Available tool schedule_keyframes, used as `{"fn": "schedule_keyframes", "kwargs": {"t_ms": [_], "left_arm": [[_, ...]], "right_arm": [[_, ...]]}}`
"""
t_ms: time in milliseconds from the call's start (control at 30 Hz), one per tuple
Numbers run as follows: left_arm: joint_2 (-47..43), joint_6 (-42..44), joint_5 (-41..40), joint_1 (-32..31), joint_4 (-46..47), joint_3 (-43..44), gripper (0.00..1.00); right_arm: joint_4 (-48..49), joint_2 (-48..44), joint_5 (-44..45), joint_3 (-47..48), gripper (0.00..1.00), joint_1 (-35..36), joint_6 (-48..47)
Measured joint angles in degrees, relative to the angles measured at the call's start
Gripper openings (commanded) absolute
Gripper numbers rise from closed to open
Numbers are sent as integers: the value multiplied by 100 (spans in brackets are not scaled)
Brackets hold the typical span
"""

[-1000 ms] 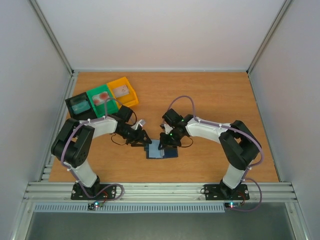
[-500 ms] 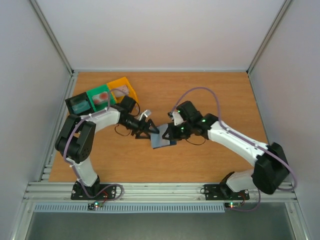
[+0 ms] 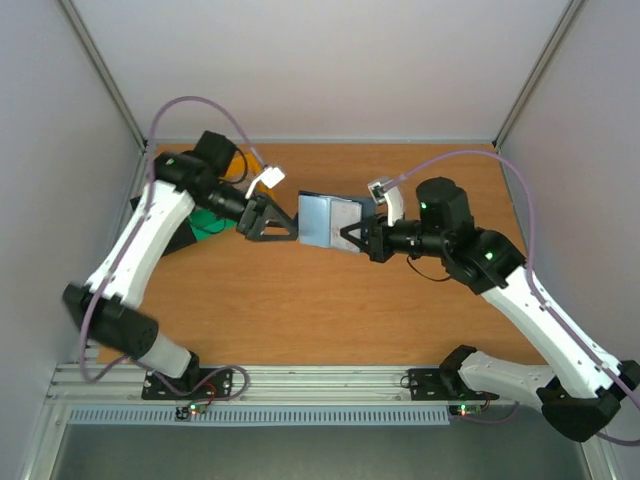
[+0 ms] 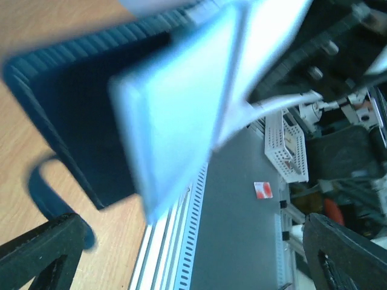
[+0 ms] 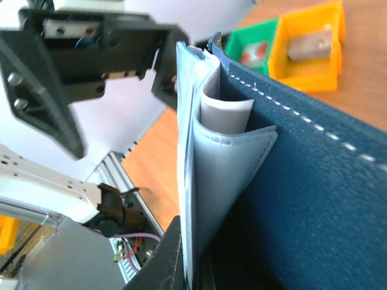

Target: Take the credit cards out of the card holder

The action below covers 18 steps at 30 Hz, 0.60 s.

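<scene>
Above the wooden desk [image 3: 300,310], the navy card holder [image 3: 326,221] hangs in mid-air between the two raised arms, its right edge pinched by the clenched right fingers [image 3: 358,238]. Spread wide and released, the left fingers [image 4: 42,254] sit just beside the holder's left edge; contact cannot be told. One pale card [image 5: 227,112] is tucked in a blue-grey inner pocket, with the green bin [image 5: 254,45] and yellow bin [image 5: 308,51] on the desk beyond.
</scene>
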Motion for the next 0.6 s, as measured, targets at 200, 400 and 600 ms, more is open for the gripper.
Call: {"fn": "schedule_keyframes", "kwargs": {"t_ms": [200, 400, 600], "left_arm": [[-2457, -743, -223, -238, 2122, -1593, 99], [-3403, -2229, -940, -872, 4400, -2527, 99], [-3366, -2527, -1637, -879, 4920, -2787, 99]], "right_arm": [[87, -431, -291, 184, 1, 0, -476], [52, -710, -807, 243, 1, -2, -898], [61, -1045, -1084, 243, 1, -2, -1106]]}}
